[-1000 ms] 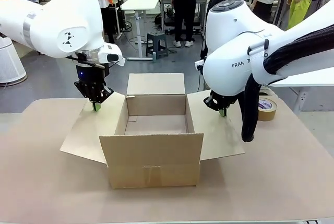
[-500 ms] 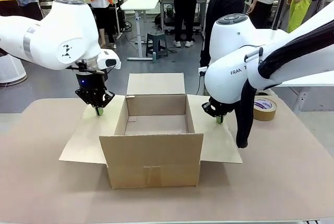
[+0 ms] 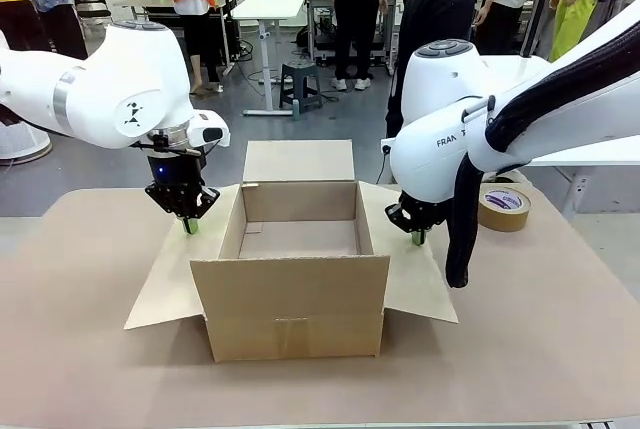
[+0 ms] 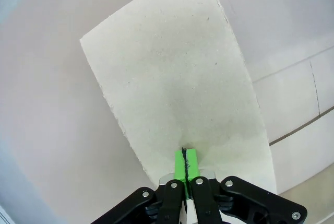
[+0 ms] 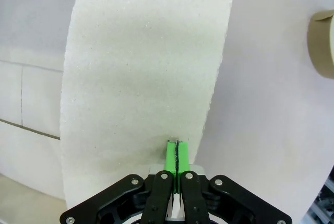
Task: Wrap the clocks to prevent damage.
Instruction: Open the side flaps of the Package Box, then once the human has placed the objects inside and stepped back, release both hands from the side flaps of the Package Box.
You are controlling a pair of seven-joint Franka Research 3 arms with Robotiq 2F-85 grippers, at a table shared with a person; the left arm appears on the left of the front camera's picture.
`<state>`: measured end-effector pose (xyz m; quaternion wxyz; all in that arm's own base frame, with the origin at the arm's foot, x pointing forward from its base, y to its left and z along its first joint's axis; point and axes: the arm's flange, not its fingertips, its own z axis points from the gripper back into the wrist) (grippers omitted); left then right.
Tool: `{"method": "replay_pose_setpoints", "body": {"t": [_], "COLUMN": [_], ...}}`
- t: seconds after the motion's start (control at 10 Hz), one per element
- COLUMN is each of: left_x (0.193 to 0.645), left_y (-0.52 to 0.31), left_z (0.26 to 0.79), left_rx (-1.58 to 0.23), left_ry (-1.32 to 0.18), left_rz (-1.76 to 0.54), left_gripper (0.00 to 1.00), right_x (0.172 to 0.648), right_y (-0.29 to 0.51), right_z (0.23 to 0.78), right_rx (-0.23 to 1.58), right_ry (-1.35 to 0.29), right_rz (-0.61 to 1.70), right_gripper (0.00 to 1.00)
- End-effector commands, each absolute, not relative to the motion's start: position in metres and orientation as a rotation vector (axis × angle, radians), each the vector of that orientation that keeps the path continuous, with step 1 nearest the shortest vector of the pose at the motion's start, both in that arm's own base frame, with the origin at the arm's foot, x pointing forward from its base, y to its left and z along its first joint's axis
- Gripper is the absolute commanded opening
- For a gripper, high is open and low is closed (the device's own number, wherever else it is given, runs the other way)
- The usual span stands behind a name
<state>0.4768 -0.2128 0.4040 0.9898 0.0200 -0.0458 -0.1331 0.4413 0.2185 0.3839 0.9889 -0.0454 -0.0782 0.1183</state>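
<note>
Well, both hands are pinched together with nothing between their green pads. The left hand (image 3: 187, 226) has its tips down on the left flap (image 3: 172, 274) of the open cardboard box (image 3: 290, 304), and the right hand (image 3: 415, 239) presses the right flap (image 3: 418, 284). The box sits on the bench (image 3: 90, 369) between the two hands. A tape roll (image 3: 504, 208) lies outward of the right hand, apart from it.

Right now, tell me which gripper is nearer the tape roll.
Right. The right gripper touches the right flap, on the side of the tape roll; the left gripper is at the left flap, across the box.
</note>
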Motion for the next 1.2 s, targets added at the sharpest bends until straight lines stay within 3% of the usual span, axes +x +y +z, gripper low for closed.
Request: {"method": "replay_pose_setpoints", "body": {"t": [0.0,1.1], "left_x": [0.4774,0.4794], "left_y": [-0.2130,-0.2127], "left_z": [0.4026,0.4054], "left_rx": [0.023,0.031], "left_ry": [-0.122,-0.109], "left_rz": [-0.231,-0.260], "left_gripper": [0.01,0.01], "right_x": [0.4399,0.4420], "right_y": [0.2164,0.2179], "right_z": [0.3785,0.3839], "right_rx": [-0.064,-0.087], "right_ry": [-0.167,-0.159], "right_rz": [0.219,0.234], "right_gripper": [0.01,0.01]}}
